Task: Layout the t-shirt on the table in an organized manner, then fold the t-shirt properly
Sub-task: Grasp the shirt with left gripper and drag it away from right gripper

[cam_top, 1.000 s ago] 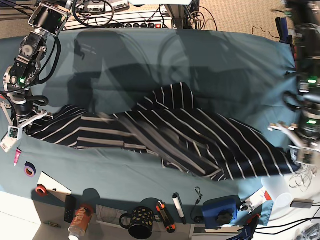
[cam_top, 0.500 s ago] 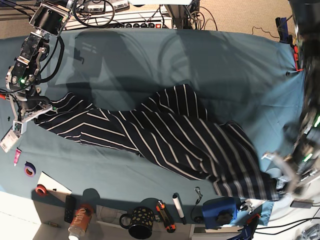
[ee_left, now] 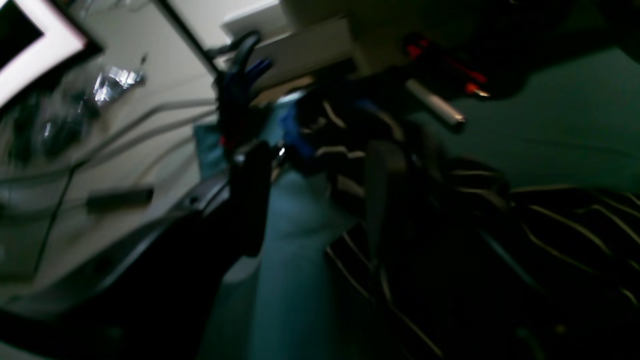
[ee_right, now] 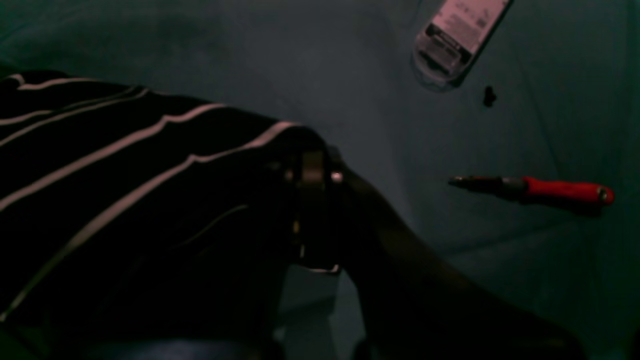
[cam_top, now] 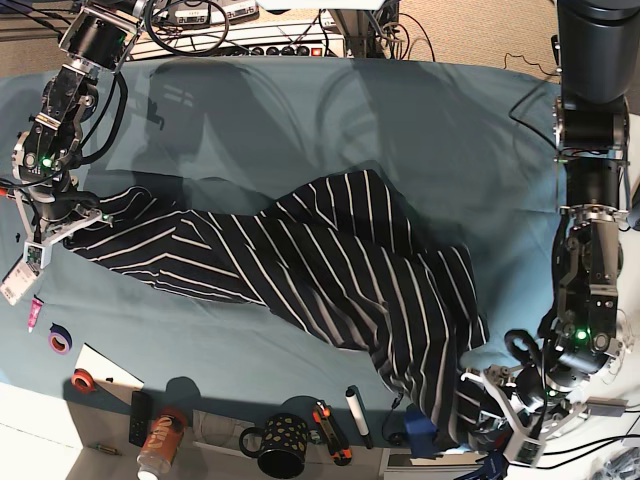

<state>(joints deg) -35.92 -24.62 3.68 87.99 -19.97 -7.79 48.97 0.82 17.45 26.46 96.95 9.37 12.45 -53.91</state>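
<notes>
While the t-shirt (cam_top: 330,270) sprawls diagonally over the teal table (cam_top: 400,130), it runs from the left edge down to the near right corner, rumpled and twisted, stripes fanning in several directions. Its lower end spills right over the near edge beside a blue object (cam_top: 425,425). At the far left end of the cloth, the right gripper (cam_top: 62,232) is clamped tight on the shirt's edge; the right wrist view shows dark striped fabric bunched at the fingers (ee_right: 312,210), with a red-handled tool (ee_right: 540,190) and a pale packet (ee_right: 460,35) lying apart on the cloth. Down at the near right, the left gripper (cam_top: 505,405) sits just beside the hanging end of the shirt; its wrist view is blurred and dark, two fingers (ee_left: 250,200) appear spread with bare cloth between them, yet whether any fabric is caught I cannot tell. Along the near edge: a spotted mug (cam_top: 280,445), a white marker (cam_top: 357,415), a can (cam_top: 160,440), tape rolls (cam_top: 60,340).
</notes>
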